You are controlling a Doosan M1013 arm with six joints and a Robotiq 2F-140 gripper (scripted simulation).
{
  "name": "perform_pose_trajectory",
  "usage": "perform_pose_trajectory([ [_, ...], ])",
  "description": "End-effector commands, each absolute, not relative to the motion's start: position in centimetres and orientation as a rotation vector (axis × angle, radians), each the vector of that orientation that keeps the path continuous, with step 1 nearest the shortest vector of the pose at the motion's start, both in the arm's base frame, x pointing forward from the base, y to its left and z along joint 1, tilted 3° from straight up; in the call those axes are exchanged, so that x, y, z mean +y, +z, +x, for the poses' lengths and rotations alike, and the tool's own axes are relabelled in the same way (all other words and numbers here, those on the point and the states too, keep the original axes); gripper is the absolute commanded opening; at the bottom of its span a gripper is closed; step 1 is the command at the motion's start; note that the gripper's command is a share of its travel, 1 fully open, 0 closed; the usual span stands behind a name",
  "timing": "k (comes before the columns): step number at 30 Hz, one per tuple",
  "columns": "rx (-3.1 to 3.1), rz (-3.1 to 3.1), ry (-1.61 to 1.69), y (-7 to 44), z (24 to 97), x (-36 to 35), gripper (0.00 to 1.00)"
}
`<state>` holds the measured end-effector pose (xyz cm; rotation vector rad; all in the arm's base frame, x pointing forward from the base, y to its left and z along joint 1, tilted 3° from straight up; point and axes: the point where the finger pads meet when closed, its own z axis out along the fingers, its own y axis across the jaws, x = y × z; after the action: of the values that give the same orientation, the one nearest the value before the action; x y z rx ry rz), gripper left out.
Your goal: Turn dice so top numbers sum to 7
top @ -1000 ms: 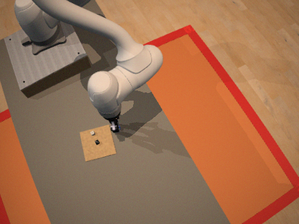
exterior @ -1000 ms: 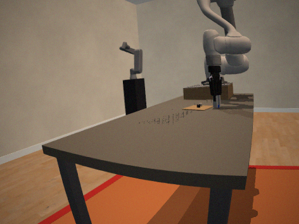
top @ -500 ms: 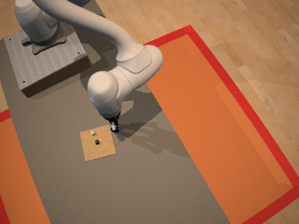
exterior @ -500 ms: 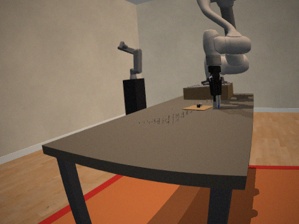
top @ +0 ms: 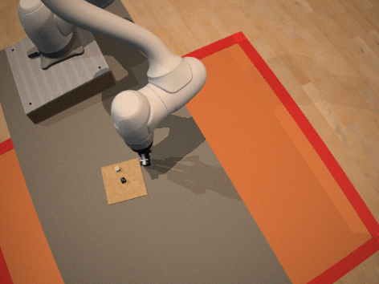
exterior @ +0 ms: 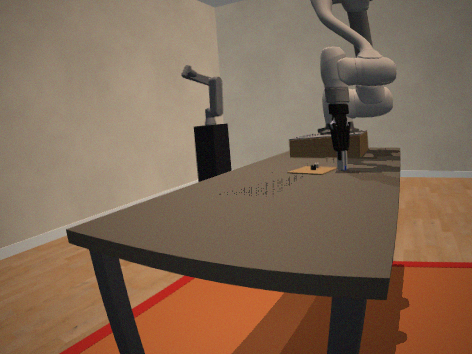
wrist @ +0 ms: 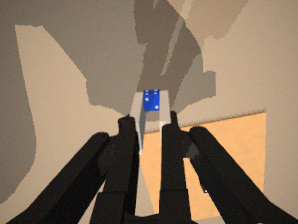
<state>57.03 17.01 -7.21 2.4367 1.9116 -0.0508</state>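
A tan square mat (top: 132, 190) (exterior: 300, 171) (wrist: 233, 156) lies on the grey table (top: 160, 233). A white die (top: 117, 168) and a black die (top: 124, 180) (exterior: 314, 167) rest on the mat. A blue die (wrist: 152, 100) sits between my fingertips by the mat's far right corner, just past its edge, on or just above the table. My gripper (top: 145, 162) (exterior: 341, 167) (wrist: 152, 104) points straight down and is shut on the blue die. The top numbers of the dice are too small to read.
The robot's grey base block (top: 56, 80) (exterior: 327, 145) stands on the table behind the mat. A second arm on a black pedestal (exterior: 212, 150) stands off the table at the back. Orange floor panels with red borders (top: 281, 152) flank the table.
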Motion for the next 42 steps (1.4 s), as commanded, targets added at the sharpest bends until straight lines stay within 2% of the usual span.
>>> perform_pose_trajectory([
  [1,1.912,2.437,-0.051,-7.2,57.0,17.0,0.07],
  [27,1.912,2.437,-0.051,-6.9,57.0,17.0,0.07],
  [32,1.912,2.437,-0.051,-5.8,57.0,17.1,0.07],
  [42,1.912,2.437,-0.051,1.1,57.0,17.5,0.07],
])
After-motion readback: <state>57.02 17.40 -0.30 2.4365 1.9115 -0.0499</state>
